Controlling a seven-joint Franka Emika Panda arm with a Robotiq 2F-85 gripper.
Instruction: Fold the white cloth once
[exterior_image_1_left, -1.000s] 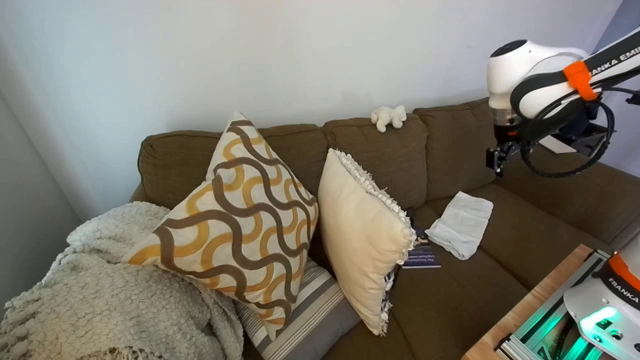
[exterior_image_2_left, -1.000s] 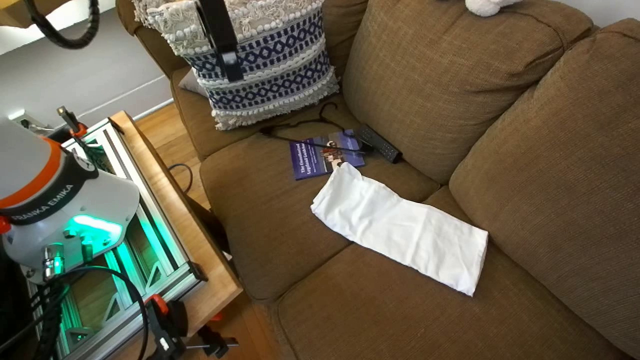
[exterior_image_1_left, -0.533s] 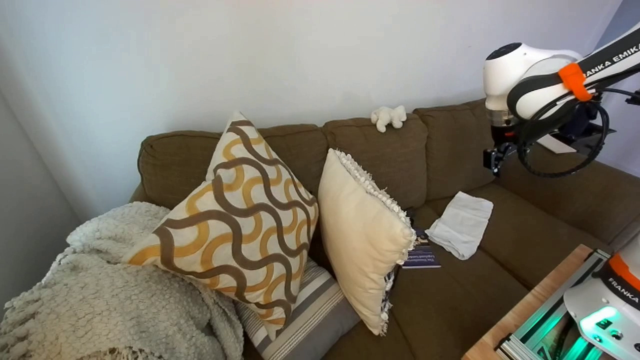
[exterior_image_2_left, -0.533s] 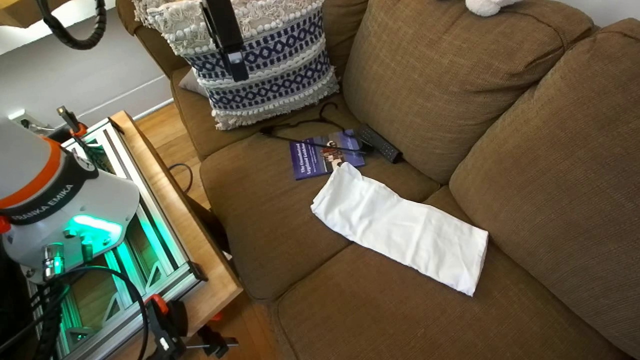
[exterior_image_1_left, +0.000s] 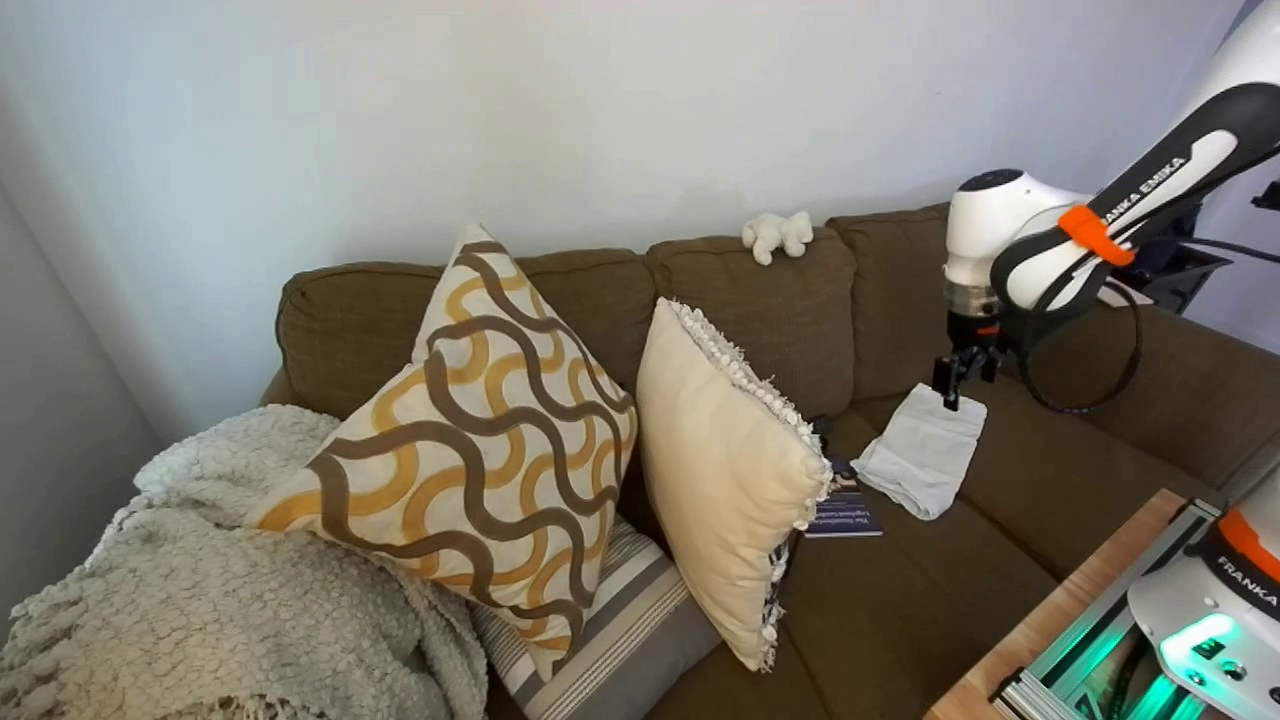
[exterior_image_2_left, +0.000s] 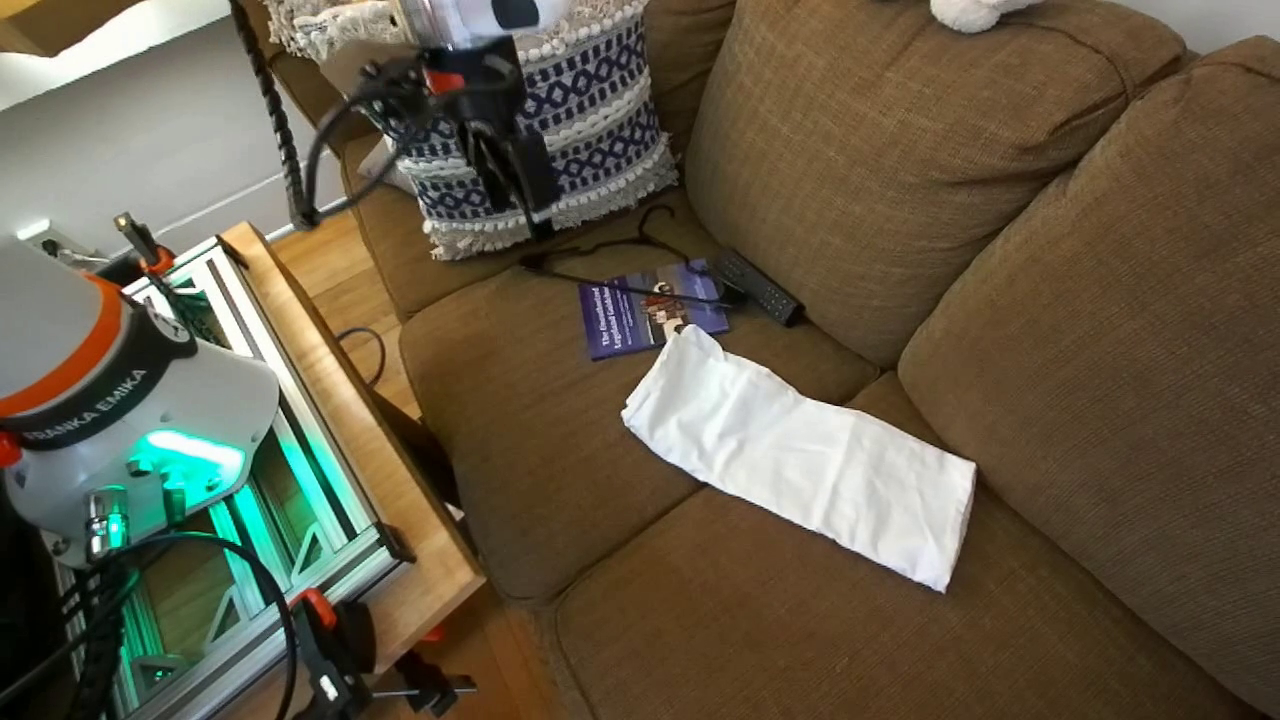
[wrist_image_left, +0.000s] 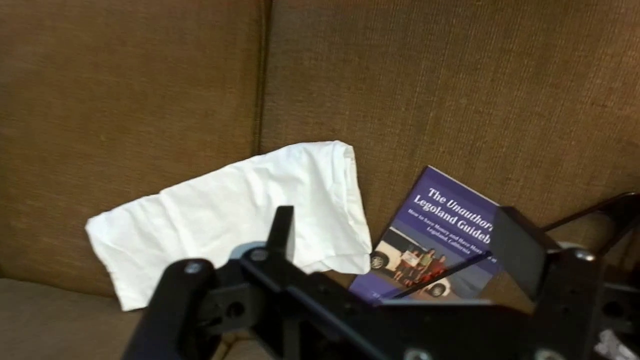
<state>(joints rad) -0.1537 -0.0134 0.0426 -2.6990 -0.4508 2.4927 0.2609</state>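
The white cloth (exterior_image_2_left: 810, 465) lies flat as a long, slightly creased rectangle on the brown sofa seat, across a cushion seam. It shows in both exterior views (exterior_image_1_left: 925, 455) and in the wrist view (wrist_image_left: 225, 210). One short end, beside the book, shows layered edges. My gripper (exterior_image_1_left: 965, 380) is open and empty, in the air above the seat; it also shows in an exterior view (exterior_image_2_left: 520, 185) in front of the patterned pillow. In the wrist view my gripper (wrist_image_left: 400, 235) has its fingers wide apart: the left finger overlaps the cloth, the right one overlaps the book. Nothing is between the fingertips.
A purple book (exterior_image_2_left: 625, 325) lies beside the cloth's end, with a thin black hanger (exterior_image_2_left: 540, 262) across it and a remote (exterior_image_2_left: 757, 287) alongside. A fringed pillow (exterior_image_2_left: 605, 130), the sofa backrest (exterior_image_2_left: 850, 160) and the wooden robot table (exterior_image_2_left: 405, 490) border the seat.
My arm and gripper have moved down towards the seat, most of it in the last half second, and slightly left in an exterior view. The cloth has not moved.
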